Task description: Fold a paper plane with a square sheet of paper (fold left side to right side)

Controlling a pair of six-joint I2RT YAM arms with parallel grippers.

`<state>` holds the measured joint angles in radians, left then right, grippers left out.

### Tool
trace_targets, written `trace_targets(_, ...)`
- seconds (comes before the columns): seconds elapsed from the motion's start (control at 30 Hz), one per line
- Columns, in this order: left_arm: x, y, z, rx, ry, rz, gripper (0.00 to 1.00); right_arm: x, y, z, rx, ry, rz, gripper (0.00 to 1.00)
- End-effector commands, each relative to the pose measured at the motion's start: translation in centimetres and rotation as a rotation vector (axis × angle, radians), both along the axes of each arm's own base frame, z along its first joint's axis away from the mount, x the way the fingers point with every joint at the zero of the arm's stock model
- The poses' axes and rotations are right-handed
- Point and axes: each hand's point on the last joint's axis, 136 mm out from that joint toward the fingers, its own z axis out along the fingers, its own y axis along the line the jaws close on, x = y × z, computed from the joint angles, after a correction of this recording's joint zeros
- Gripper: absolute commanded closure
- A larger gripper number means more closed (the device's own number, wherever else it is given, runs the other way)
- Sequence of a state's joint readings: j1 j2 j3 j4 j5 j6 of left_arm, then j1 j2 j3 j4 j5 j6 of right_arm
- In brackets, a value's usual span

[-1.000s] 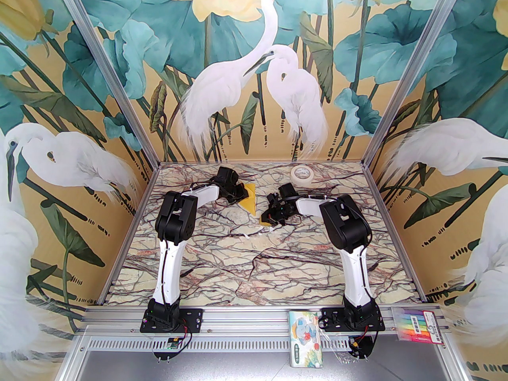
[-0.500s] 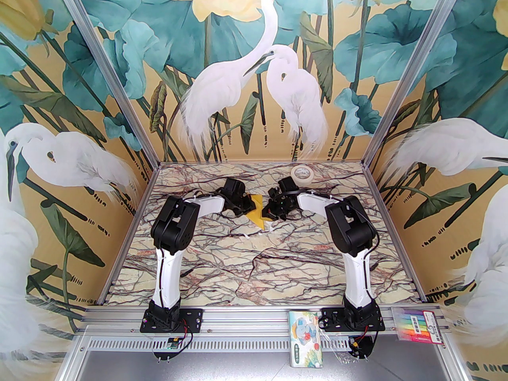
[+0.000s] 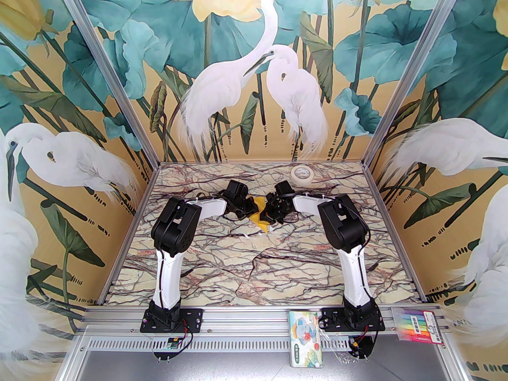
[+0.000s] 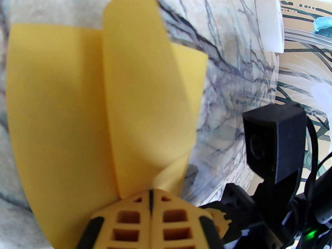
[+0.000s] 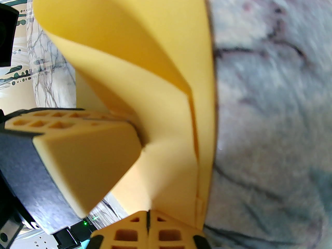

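Observation:
The square sheet of paper is bright yellow and hangs bent between my two grippers at the back middle of the table. My left gripper is shut on its left part. In the left wrist view the sheet rises from the shut fingertips with a flap curling up. My right gripper is shut on the right part. Its wrist view shows the sheet creased and curved above its gripper, with the left gripper's finger pinching it from the left. A paper plane as such is out of view.
A cream tape roll lies near the back wall, right of centre, also seen as the tape roll. The marbled table spreads out in front of the grippers. A tissue pack and a pen pack sit on the near rail.
Both grippers have closed in on each other: the left moved right, the right moved left and back. The sheet between them has bunched up into a bend.

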<state>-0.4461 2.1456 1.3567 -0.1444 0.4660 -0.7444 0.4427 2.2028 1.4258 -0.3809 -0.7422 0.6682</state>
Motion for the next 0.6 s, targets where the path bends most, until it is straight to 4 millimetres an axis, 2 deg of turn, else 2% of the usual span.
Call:
trace_targets(0.0, -1.4, 1.8, -2.5, 0.102, 0.065, 0.012, 0.96, -2.8, -2.7, -5.1, -0.144, 0.123, -0.014, 1.0)
trace_targets(0.23, 0.7, 3.2, -1.9, 0.135, -0.02, -0.012, 0.95, -4.6, -3.4, -6.7, -0.158, 0.175, -0.013, 1.0)
trace_targets(0.57, 3.9, 6.1, -2.8, 0.183, -0.02, 0.017, 0.95, -5.3, -3.6, -7.1, -0.168, 0.186, -0.01, 1.0)
